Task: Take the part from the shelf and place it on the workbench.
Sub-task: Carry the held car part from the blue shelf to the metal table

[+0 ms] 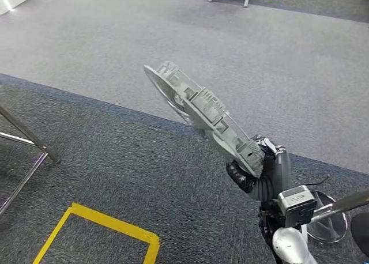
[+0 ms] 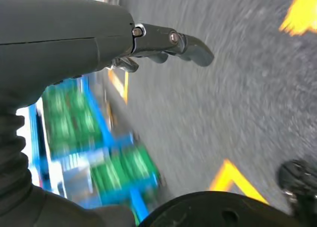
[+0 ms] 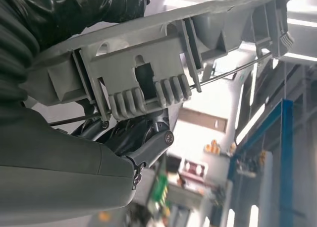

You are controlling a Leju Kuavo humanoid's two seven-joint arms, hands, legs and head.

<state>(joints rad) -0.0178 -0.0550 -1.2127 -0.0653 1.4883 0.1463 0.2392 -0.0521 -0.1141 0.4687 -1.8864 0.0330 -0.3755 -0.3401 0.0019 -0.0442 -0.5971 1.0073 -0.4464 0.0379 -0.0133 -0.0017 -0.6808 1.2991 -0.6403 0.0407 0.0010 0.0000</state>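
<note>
A long grey plastic part [image 1: 202, 111] with ribs and clips juts up and to the left over the carpet, held at its lower end by my right hand [image 1: 256, 174]. In the right wrist view the same part [image 3: 157, 73] crosses the picture close up, and my right hand [image 3: 123, 138] grips it with fingers wrapped under it. My left hand [image 2: 157, 43] hangs over the floor with its fingers stretched out and nothing in them.
Grey carpet with a lighter lane across it. Yellow floor tape [image 1: 100, 221] marks a box at the lower left. Metal legs [image 1: 26, 149] of a stand are at the left edge. Blue racks with green bins [image 2: 93, 147] appear blurred in the left wrist view.
</note>
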